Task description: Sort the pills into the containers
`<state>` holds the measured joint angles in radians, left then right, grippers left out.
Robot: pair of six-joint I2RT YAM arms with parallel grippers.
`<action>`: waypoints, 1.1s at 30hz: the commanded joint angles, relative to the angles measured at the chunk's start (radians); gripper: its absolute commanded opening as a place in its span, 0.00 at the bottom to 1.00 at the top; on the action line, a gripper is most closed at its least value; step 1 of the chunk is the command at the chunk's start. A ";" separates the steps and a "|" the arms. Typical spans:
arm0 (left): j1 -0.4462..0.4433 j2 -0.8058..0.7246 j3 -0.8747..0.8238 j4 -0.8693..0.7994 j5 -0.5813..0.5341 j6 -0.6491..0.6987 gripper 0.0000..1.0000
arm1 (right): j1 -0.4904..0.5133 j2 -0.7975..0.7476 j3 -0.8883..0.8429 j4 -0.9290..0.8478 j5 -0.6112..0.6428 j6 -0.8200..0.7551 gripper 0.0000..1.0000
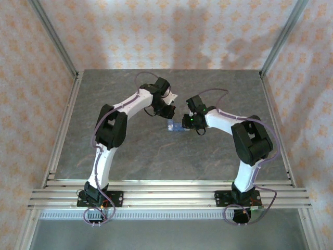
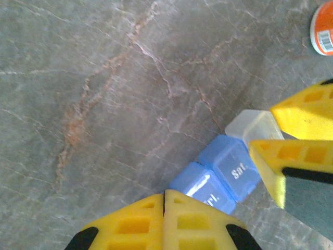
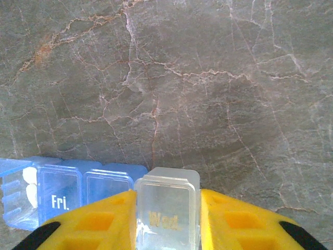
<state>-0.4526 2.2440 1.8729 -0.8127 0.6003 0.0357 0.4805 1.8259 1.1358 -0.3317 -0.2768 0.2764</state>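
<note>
Pill box [image 1: 174,126], a short translucent strip, is seen lying flat on the grey marbled table [image 3: 208,78], with a gripper at either side of it. At the box's one end sits a clear compartment [image 3: 167,208] (lettered "Wed.", as far as can be read), and beside it are the light-blue compartments [image 3: 83,190], one marked "Fri." The right gripper [image 3: 167,195] is partly open around the clear compartment, one yellow finger beside each of its side walls. The left gripper [image 2: 164,197] is fully closed with nothing between its fingers, its tips poised just off the blue end of the box. An orange bottle [image 2: 323,26] is seen well apart from the box, beyond its clear end. Pale shapes can be made out in the outermost blue compartment, but whether they are pills cannot be told. The step in hand is judged to be steadying the box by its clear end. It would be done well if the hold were kept centred on the side walls and low to the table. Thin plastic is likely to flex or squirt free if squeezed too hard. Any prying at a lid would best be done gently by the closed left tips, so that the strip is not tipped.
</note>
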 commanded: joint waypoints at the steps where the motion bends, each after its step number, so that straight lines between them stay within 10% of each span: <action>1: -0.011 -0.061 -0.023 -0.059 0.011 0.010 0.00 | -0.005 0.015 -0.039 -0.035 0.027 0.013 0.33; 33: -0.060 -0.125 -0.194 -0.019 -0.014 0.002 0.00 | -0.005 0.027 -0.054 -0.019 0.027 0.012 0.31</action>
<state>-0.5091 2.1544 1.6932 -0.8406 0.5949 0.0349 0.4805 1.8240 1.1236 -0.3054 -0.2768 0.2798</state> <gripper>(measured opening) 0.049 0.313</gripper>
